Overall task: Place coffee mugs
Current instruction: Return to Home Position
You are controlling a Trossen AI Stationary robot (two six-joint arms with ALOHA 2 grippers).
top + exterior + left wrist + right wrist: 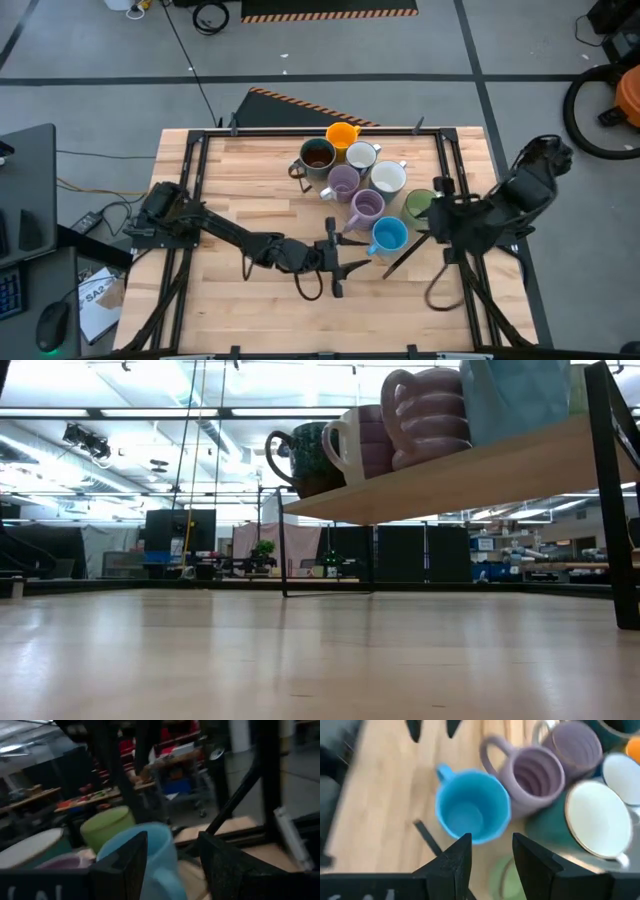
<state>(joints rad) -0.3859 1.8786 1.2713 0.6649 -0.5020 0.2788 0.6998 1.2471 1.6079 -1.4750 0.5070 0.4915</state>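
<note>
Where shelf (480, 465) stands: 8 coffee mugs (344, 181) on it.
Left tool (333, 266): released, beside blue mug (389, 236).
Right tool (490, 842): released.
Green mug (417, 203): partly under right arm (500, 205).

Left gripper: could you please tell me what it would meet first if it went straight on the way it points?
Most likely the blue mug, straight ahead of the open left gripper; the gap to it is unclear.
</note>
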